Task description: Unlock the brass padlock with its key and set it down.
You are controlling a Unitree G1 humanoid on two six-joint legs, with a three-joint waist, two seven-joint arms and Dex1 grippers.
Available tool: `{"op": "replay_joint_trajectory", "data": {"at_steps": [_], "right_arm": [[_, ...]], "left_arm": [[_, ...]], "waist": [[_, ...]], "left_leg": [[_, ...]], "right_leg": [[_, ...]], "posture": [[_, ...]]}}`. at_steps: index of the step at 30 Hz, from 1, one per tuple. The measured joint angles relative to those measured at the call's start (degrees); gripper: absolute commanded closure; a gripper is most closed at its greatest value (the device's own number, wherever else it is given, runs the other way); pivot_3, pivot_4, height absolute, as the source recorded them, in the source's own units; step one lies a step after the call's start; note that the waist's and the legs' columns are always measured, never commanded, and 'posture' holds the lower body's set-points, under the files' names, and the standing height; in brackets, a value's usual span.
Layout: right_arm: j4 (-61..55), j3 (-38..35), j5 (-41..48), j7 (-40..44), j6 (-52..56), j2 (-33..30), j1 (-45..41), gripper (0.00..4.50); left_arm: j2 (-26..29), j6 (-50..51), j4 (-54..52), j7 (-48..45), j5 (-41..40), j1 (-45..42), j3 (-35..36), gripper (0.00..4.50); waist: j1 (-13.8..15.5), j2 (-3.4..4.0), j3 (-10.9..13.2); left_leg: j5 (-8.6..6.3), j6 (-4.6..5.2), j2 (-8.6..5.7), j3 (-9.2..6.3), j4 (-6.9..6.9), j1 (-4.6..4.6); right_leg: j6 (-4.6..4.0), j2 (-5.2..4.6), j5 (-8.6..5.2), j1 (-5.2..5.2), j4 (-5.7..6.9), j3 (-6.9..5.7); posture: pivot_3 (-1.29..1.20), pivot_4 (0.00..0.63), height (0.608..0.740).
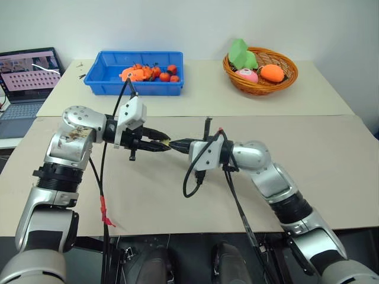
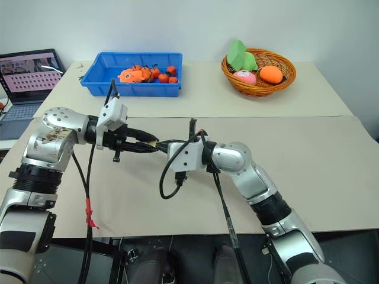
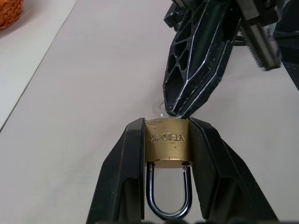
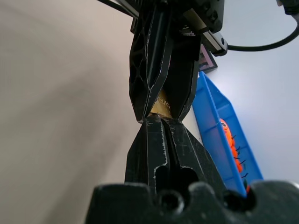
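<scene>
The brass padlock [image 3: 167, 142] is clamped by its sides between the two fingers of my left gripper [image 3: 167, 122], above the table's middle. Its dark shackle [image 3: 168, 212] loops back toward the left wrist, both legs seated in the body. My right gripper [image 1: 177, 144] comes in level from the opposite side, fingers shut, tips pressed against the padlock's [image 1: 167, 142] free end. Of the key, just a thin pale sliver [image 3: 161, 107] shows at those shut tips; the rest is hidden. In the right wrist view, a bit of brass padlock [image 4: 162, 103] shows between the left fingers.
A blue bin [image 1: 133, 89] of small orange toys stands at the back left. A wicker basket [image 1: 263, 89] with soft toys stands at the back right. A laptop [image 1: 26, 77] sits off the table's left side. Black cables hang under both wrists.
</scene>
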Motion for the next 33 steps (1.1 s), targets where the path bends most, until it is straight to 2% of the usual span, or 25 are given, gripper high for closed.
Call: {"op": "replay_joint_trajectory", "data": {"at_steps": [4,5,6,10,17,24,28,33], "right_arm": [[-0.66,-0.10,-2.54,-1.79,-0.62,-0.27,-0.31,4.43],[-0.19,-0.10,-4.15,-2.96,-2.00,-0.58,-0.41,3.91],[0.33,-0.10,-5.78,-3.92,-3.35,-1.15,-0.69,3.71],[2.02,-0.10,-9.04,-5.77,-6.66,-2.62,-0.86,2.35],[4.18,-0.06,-17.10,-12.03,-17.70,-6.62,-0.86,2.35],[9.63,2.81,-36.60,-27.20,-31.78,-11.83,-0.81,2.35],[11.77,4.31,-43.37,-34.32,-33.64,-11.14,-0.81,2.35],[14.64,4.54,-46.74,-39.10,-33.52,-9.86,-2.95,2.35]], "left_arm": [[-0.12,0.05,-0.03,0.12,0.00,0.02,-0.11,3.64],[-0.12,0.06,-0.03,0.19,-0.01,0.02,-0.11,3.64],[-0.12,0.10,-0.03,0.28,0.00,0.02,-0.11,3.64],[-0.12,0.18,-0.03,0.36,-0.01,0.02,-0.11,3.64],[-0.12,0.63,-0.05,0.39,-0.02,0.03,-0.11,3.64],[-0.10,0.67,-0.08,0.34,-0.03,0.03,-0.11,3.64],[-0.10,0.67,-0.07,0.29,-0.03,0.01,-0.11,3.64],[0.03,0.67,-0.07,0.25,-0.02,-0.01,-0.11,3.64]], "waist": [[0.06,0.00,0.00],[0.10,0.00,0.00],[0.12,0.00,0.00],[0.08,0.00,0.00],[0.05,0.00,0.00],[-0.08,0.00,0.00],[-0.13,0.00,0.00],[-0.09,0.00,0.00]], "left_leg": [[0.00,0.00,-0.03,0.00,0.01,0.00],[0.00,0.00,-0.03,0.00,0.00,0.00],[0.00,0.00,-0.03,0.00,0.00,0.00],[0.00,0.00,-0.02,0.01,-0.01,0.00],[0.00,-0.01,-0.02,0.02,0.00,0.00],[0.01,-0.02,0.00,0.07,0.00,0.00],[0.02,-0.03,0.01,0.08,0.02,0.00],[0.02,-0.03,0.00,0.08,0.03,-0.01]], "right_leg": [[0.00,-0.02,0.00,0.02,-0.01,0.00],[0.01,-0.02,0.00,0.02,-0.01,0.00],[0.01,-0.02,0.00,0.01,-0.01,0.00],[0.01,-0.01,-0.01,0.00,-0.01,0.00],[0.02,-0.02,-0.01,-0.01,0.00,0.01],[0.05,-0.02,-0.03,-0.05,0.03,0.05],[0.06,-0.01,-0.05,-0.06,0.06,0.07],[0.07,-0.02,-0.05,-0.06,0.06,0.07]], "posture": [[0.00,0.150,0.664],[0.00,0.150,0.664],[0.00,0.150,0.664],[0.00,0.150,0.664],[0.00,0.150,0.664],[0.00,0.150,0.664],[0.00,0.150,0.664],[0.00,0.150,0.664]]}}
